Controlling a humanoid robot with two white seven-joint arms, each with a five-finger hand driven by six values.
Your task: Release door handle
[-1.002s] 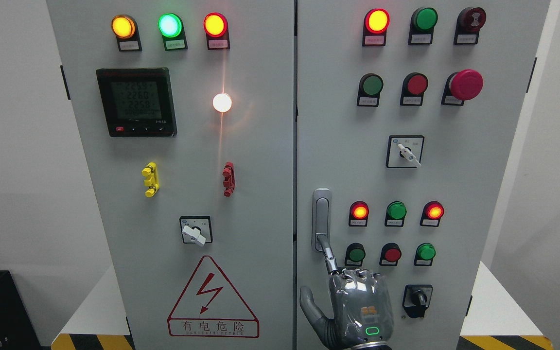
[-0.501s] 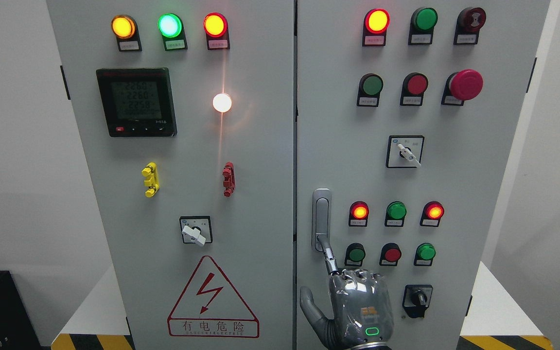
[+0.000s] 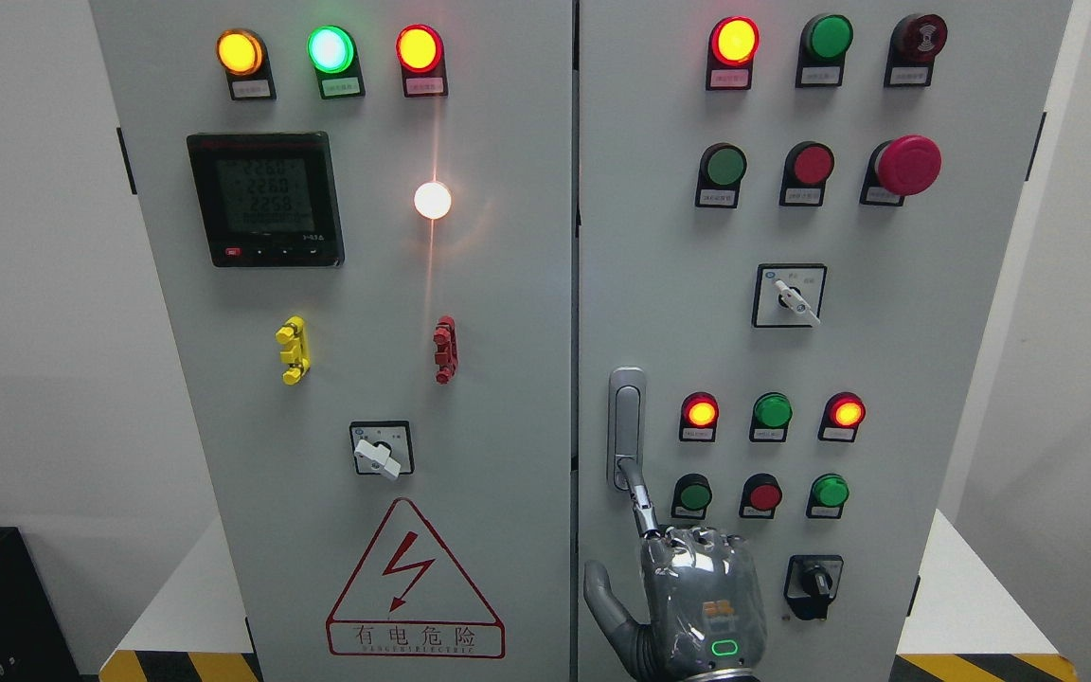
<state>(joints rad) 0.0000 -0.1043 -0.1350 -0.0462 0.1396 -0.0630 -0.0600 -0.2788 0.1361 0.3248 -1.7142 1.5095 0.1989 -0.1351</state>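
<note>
Fingers curled into the palm, all but one, the right hand (image 3: 697,606) rises from the bottom edge right of the middle, its back toward the camera and its thumb jutting to the left. One extended finger (image 3: 638,494) reaches up and touches the lower end of the door handle (image 3: 626,428); whether it hooks behind the handle or only presses on it cannot be told. Nothing is gripped in the palm. That handle is a silver upright bar at the left edge of the right cabinet door (image 3: 886,360), just beside the seam between the two doors. To its right sit two rows of small red and green indicator lamps (image 3: 773,411). Below them, near the hand, is a black rotary switch (image 3: 813,585). A red lightning warning triangle (image 3: 415,583) marks the left door (image 3: 508,284).
</note>
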